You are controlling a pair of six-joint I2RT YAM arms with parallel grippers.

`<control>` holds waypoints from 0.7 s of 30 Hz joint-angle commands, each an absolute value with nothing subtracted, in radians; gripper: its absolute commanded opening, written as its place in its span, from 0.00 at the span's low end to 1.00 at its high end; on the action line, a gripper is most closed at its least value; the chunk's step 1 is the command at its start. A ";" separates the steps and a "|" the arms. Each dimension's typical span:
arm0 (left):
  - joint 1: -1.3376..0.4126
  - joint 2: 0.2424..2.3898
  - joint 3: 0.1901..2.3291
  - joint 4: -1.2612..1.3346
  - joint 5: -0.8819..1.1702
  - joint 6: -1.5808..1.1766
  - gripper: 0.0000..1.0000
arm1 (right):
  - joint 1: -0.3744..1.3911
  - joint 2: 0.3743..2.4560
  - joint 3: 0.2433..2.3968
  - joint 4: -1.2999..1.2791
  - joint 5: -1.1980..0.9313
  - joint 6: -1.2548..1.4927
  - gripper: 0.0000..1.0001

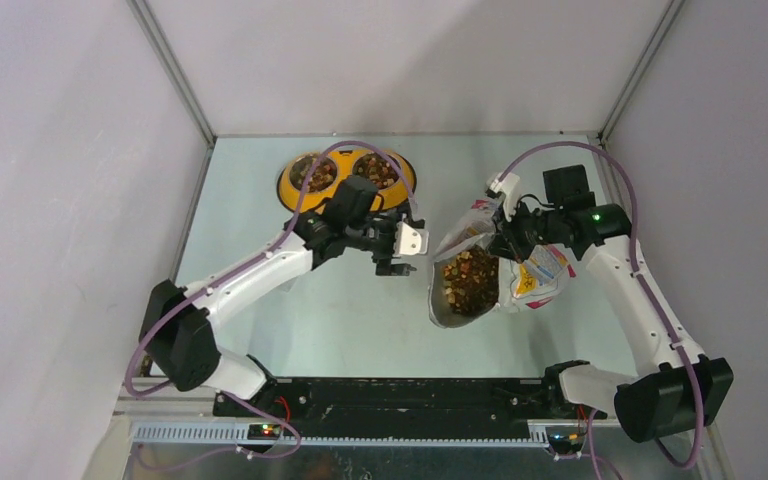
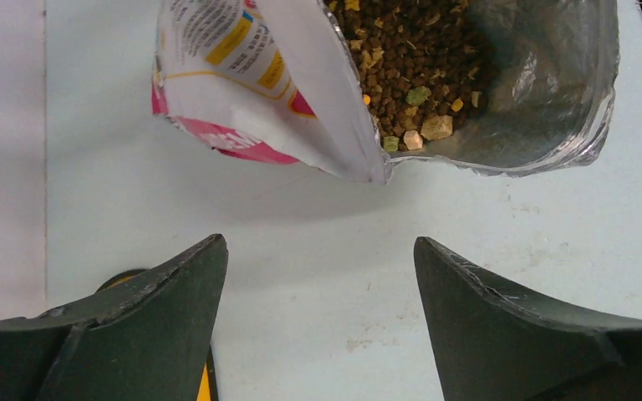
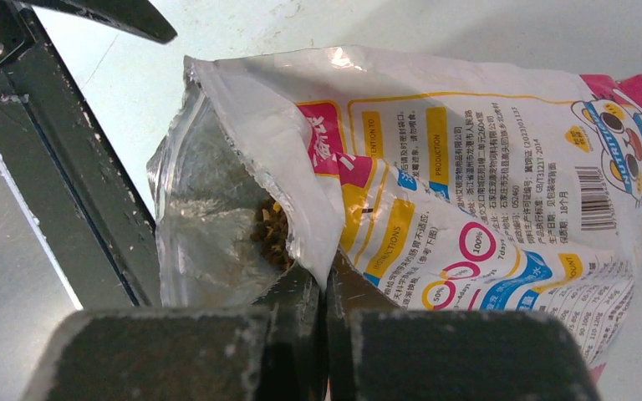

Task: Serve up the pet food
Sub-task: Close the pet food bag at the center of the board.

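Top external view: one bag (image 1: 532, 282) is seen held up by the right claw with its mouth spread open, pet food (image 1: 468, 275) being heaped inside it. One yellow feeder (image 1: 285, 186) is set at the far side, and more of the food is held in each of its two bowls (image 1: 315, 172). Two claws are counted: the left claw (image 1: 400, 250) is held wide open near the bag's mouth with nothing gripped or touched, while the right claw (image 1: 508, 240) is pinched fully closed on the bag's upper edge.

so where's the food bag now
Top view: the bag sits open right of centre, its edge pinched by the right gripper, the left gripper just to its left.
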State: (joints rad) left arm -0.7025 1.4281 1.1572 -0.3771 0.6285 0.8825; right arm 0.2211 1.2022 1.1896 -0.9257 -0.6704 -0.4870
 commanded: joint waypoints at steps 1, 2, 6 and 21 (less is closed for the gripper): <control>-0.733 1.463 1.212 -0.416 0.634 0.931 0.86 | 0.204 1.146 1.210 -0.923 -0.774 -0.485 0.00; -0.735 1.473 1.216 -0.425 0.635 0.936 0.84 | 0.202 1.150 1.210 -0.923 -0.774 -0.485 0.00; -0.745 1.496 1.222 -0.435 0.620 0.967 0.82 | 0.200 1.163 1.211 -0.923 -0.773 -0.489 0.00; -0.842 1.596 1.330 -0.471 0.506 0.943 0.66 | 0.201 1.202 1.211 -0.917 -0.780 -0.485 0.00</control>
